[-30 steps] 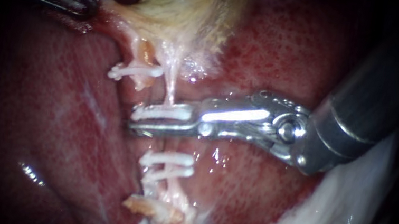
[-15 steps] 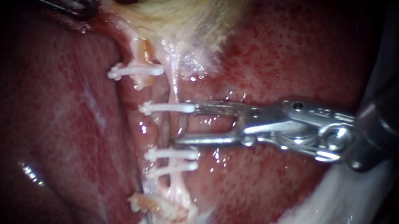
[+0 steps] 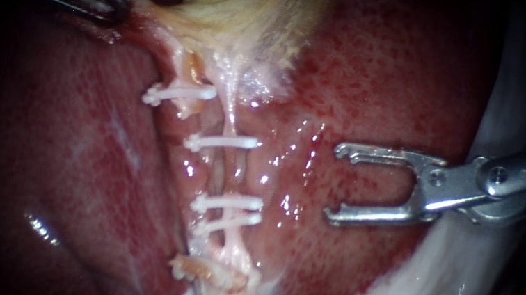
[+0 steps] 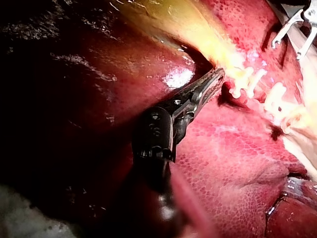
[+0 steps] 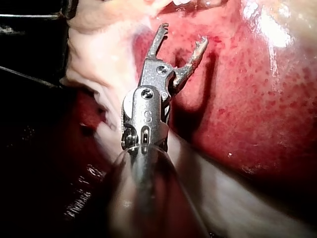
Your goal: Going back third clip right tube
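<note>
Our right instrument (image 3: 336,183) hangs over the liver (image 3: 386,82) with jaws apart and empty, near the right tube (image 3: 232,118), which bears three white clips (image 3: 227,202), the uppermost clip (image 3: 221,142) nearest the gallbladder (image 3: 248,18). We judge that tube thin, soft, slick and easily torn, best left untouched; our left instrument (image 3: 113,3) is clamped on the gallbladder's neck. No container shows.

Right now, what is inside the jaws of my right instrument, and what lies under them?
Nothing is held: the right instrument stands open and empty. Under it shows bare liver; the strip directly beneath each jaw is covered.
</note>
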You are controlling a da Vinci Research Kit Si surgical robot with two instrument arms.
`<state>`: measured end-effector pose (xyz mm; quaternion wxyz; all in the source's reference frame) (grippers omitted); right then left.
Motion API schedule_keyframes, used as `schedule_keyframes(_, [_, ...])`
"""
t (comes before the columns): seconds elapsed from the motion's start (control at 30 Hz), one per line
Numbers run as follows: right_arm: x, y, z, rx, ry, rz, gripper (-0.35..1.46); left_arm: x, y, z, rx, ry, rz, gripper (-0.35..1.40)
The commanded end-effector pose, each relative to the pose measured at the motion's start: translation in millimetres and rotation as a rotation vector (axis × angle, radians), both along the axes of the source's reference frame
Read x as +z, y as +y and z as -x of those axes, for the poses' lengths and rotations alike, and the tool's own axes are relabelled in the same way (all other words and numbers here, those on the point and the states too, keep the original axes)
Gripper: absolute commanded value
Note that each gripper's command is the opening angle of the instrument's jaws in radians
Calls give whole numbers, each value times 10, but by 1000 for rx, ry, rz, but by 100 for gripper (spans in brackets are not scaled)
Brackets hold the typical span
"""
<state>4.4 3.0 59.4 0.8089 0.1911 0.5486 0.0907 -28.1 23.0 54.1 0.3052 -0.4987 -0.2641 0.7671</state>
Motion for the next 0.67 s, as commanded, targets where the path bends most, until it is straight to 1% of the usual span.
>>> schedule_keyframes(0.03, [-1, 0, 0, -1, 1, 3, 50, 5, -3, 4, -2, 3, 7, -35])
schedule_keyframes(0.1, [-2, -1, 1, -7, 4, 14, 50, 18, -8, 13, 6, -1, 8, -35])
schedule_keyframes(0.2, [-4, -2, 1, -12, 8, 12, 50, 35, -13, 24, 20, 1, 4, -35])
schedule_keyframes(0.3, [-6, -3, 0, -15, 10, 11, 50, 45, -15, 30, 27, 3, 0, -35])
schedule_keyframes(0.47, [-7, -3, 2, -19, 10, 9, 50, 47, -14, 30, 29, 2, -1, -35])
schedule_keyframes(0.6, [-9, -3, 0, -33, 20, 2, 50, 45, -13, 28, 29, 1, -2, -35])
schedule_keyframes(0.67, [-9, -3, -6, -45, 28, -18, 50, 41, -10, 25, 32, -1, -5, -35])
